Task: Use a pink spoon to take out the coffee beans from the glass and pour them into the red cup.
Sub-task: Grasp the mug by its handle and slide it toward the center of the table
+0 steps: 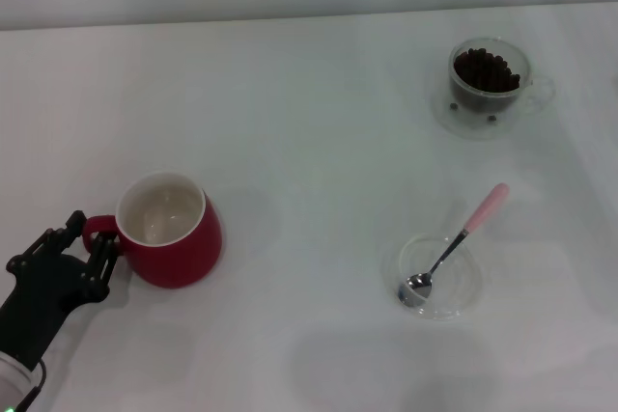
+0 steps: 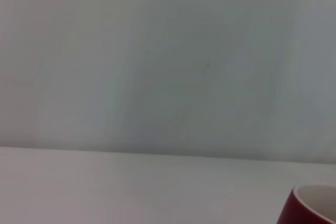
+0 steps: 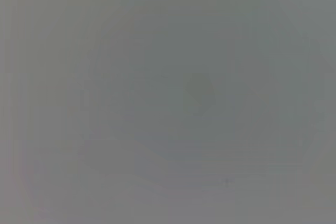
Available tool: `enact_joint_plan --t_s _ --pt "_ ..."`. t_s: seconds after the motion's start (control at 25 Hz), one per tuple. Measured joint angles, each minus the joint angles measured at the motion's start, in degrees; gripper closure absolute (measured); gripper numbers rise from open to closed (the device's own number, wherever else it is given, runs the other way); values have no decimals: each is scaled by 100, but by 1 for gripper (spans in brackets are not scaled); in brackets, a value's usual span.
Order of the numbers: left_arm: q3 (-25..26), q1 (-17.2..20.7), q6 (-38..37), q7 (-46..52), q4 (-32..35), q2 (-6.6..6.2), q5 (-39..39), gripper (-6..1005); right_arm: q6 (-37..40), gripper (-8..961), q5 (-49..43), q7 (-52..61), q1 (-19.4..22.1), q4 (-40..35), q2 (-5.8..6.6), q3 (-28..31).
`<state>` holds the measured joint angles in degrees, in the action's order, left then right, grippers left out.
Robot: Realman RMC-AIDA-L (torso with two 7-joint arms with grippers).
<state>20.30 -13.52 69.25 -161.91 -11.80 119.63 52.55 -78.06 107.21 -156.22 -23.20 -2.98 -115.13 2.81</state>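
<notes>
From the head camera, the left gripper (image 1: 92, 253) sits at the near left of the white table (image 1: 290, 123), its black fingers closing around the loop handle of the red cup (image 1: 170, 230). The cup stands upright and its cream inside looks empty. Well apart, on the right, the pink spoon (image 1: 454, 245) lies with its metal bowl in a shallow clear dish (image 1: 441, 277) and its pink handle sticking out over the rim toward the far side. Farther back on the right is the glass (image 1: 491, 74) on its clear saucer, heaped with coffee beans (image 1: 486, 68); two stray beans seem to lie on the saucer. The right gripper is not in this view at all.

The left wrist camera shows mostly blank wall and table, with just the rim of the red cup (image 2: 312, 205) in one corner, so it gives little help in checking the hold.

The right wrist camera shows only a grey blur; I cannot make out anything in it.

My worry is the spoon: the stem is thin and propped on a slick dish rim, so a careless pinch could flip it or drag the dish along. The glass is light on a loose saucer, and a scoop that pushes sideways could tip it and scatter beans. If the left arm tugs on the handle, the cup could tilt or slide.
</notes>
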Motion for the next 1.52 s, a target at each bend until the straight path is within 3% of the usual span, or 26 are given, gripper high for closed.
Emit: enact_joint_plan --t_s 0.6,1.52 --pt "20 -197 -277 2 -99 8 27 806 29 290 1 4 0 1 0 0" --pt "-16 -868 -698 -6 -185 3 -98 844 -5 290 1 4 -21 69 -18 0"
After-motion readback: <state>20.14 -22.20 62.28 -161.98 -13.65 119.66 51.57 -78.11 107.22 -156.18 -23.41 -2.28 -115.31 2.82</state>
